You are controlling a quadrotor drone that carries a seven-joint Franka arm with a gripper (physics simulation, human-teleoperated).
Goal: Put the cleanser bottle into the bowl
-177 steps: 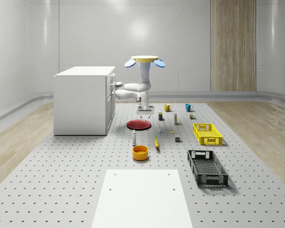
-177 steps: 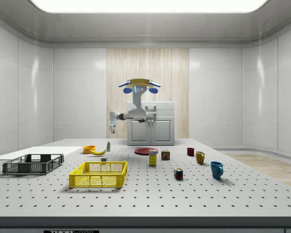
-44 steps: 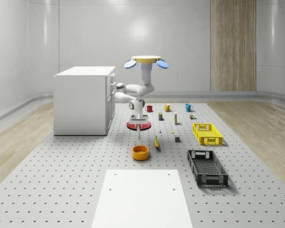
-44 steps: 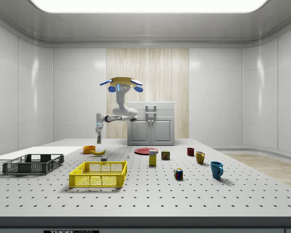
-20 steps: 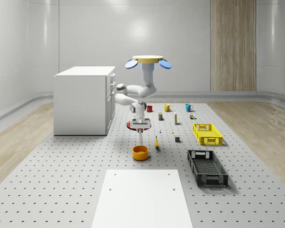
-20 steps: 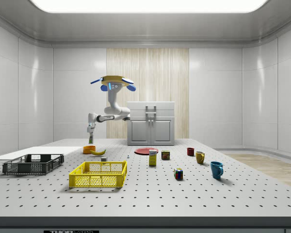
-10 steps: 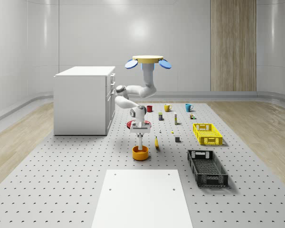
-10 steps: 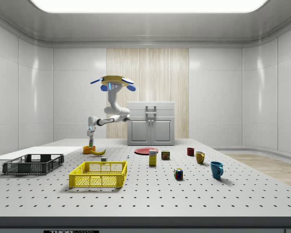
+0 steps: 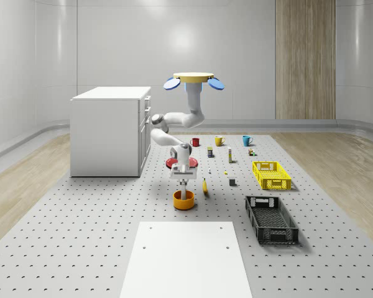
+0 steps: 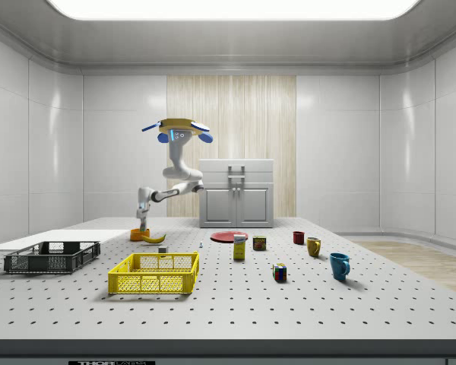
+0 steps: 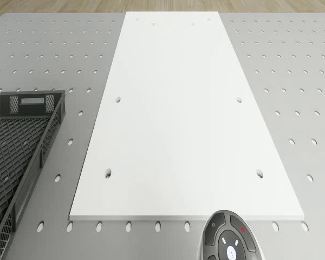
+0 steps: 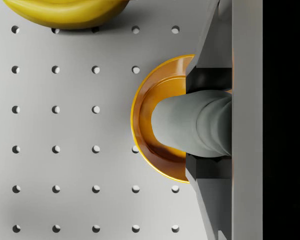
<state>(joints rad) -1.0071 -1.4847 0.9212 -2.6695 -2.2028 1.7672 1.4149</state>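
The orange bowl [image 9: 183,200] sits on the perforated table, with a banana [image 9: 205,187] just to the whole-scene view's right of it. My gripper [image 9: 183,179] points straight down over the bowl, shut on the pale grey cleanser bottle [image 9: 183,188], which hangs upright with its lower end at the bowl's rim. In the wrist view the bottle [image 12: 195,124] sits between the two dark fingers [image 12: 208,79], centred over the bowl [image 12: 141,115]. The drone [image 9: 194,81] hovers high above the table, behind the bowl and beside the white cabinet [image 9: 109,130]. From the side, the gripper [image 10: 142,221] stands right above the bowl [image 10: 139,235].
A red plate [image 9: 173,162] lies behind the bowl. Mugs, cans and small blocks stand further back. A yellow crate [image 9: 271,175] and a black crate [image 9: 271,219] are to the whole-scene view's right. A white panel [image 9: 186,257] lies in front; the drone view shows the panel [image 11: 179,114] beside the black crate [image 11: 16,157].
The arm has lowered the gripper with the bottle straight down toward the bowl. The drone has stayed in place.
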